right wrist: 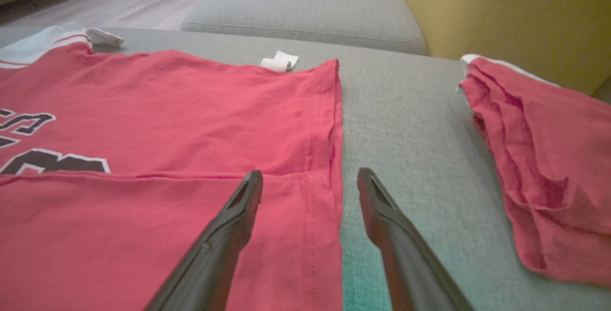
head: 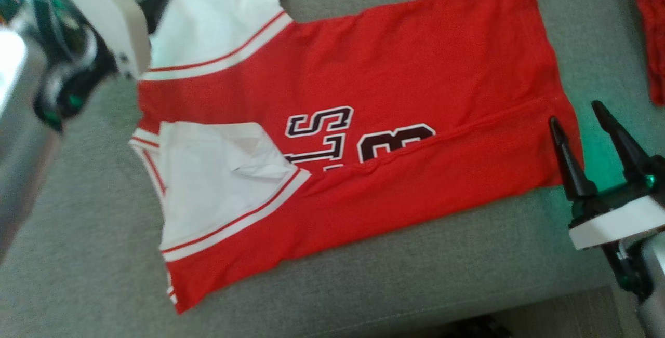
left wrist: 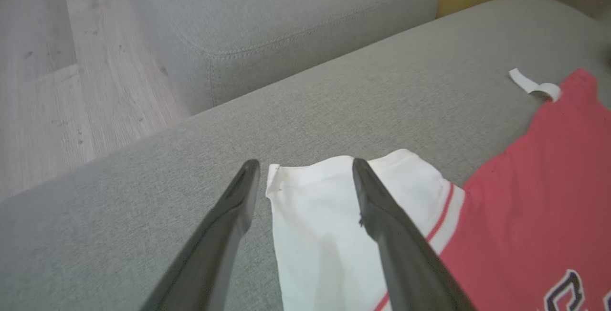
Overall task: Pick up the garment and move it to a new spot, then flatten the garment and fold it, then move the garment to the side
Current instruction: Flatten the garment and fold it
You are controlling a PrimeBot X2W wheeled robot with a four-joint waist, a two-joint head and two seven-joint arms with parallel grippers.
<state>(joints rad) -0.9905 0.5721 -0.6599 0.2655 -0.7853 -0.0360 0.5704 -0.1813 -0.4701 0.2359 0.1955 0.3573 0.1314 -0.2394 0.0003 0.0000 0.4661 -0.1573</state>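
Head view has the garment (head: 363,94), a red jersey with white sleeves, spread across the middle of the grey sofa seat (head: 415,265). Its lower long edge is already turned up over the lettering, so folding looks under way. The left gripper (left wrist: 305,167), fingers wide apart and empty, hovers over the upper-left sleeve. The right gripper (head: 575,115), equally spread and empty, sits lower right beside the hem. Next, probably, both must pinch the far edge and bring it over. Count: one jersey, one other red garment (head: 652,31) upper right, two grippers.
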